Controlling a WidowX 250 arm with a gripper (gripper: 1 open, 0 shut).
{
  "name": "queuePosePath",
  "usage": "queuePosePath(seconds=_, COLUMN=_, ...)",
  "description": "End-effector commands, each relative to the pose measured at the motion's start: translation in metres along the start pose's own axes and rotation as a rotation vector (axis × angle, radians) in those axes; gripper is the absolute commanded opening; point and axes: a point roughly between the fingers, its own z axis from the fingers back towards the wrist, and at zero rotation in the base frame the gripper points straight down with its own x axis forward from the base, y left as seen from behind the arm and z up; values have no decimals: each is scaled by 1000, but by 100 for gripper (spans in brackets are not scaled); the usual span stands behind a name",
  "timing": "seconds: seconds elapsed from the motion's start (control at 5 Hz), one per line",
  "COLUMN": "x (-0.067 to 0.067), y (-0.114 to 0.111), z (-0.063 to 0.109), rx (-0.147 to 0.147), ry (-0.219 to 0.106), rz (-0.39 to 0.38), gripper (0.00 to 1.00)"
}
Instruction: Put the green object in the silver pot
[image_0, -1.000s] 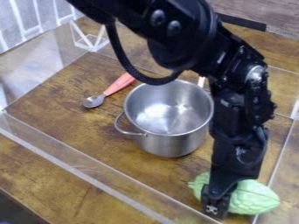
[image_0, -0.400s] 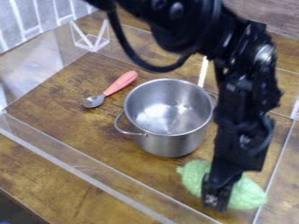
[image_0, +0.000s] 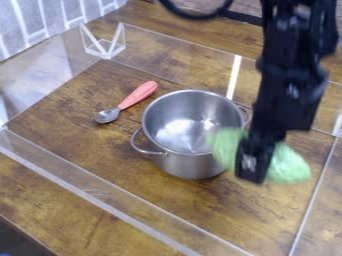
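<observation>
The claw (image_0: 257, 160) has risen off the wooden table (image_0: 80, 215) since the earlier frame, clamped on the one green object (image_0: 278, 162); it now hangs just right of the one silver pot (image_0: 193, 130), beside its rim. One red-handled spoon (image_0: 123, 103) lies unmoved left of the pot.

Shiny steel silver pot (image_0: 190, 135) (wood table (image_0: 67, 215)).

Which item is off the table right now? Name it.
The green object: the hand holds it in the air beside the silver pot. The pot and the red-handled spoon both rest on the table.
</observation>
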Motion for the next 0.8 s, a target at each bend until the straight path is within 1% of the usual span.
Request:
queuePosePath(seconds=0.0, x=-27, y=21, z=53, rx=121, ry=-33, rz=0, gripper=0)
queuePosePath(seconds=0.2, x=-33, y=20, z=48, rx=150, ry=-46, rz=-35, gripper=0)
queuePosePath(seconds=0.4, x=-30, y=16, z=43, rx=165, ry=-52, rz=-119, gripper=100)
queuePosePath(seconds=0.6, x=-17, y=15, z=34, rx=176, ry=-46, rz=-132, gripper=100)
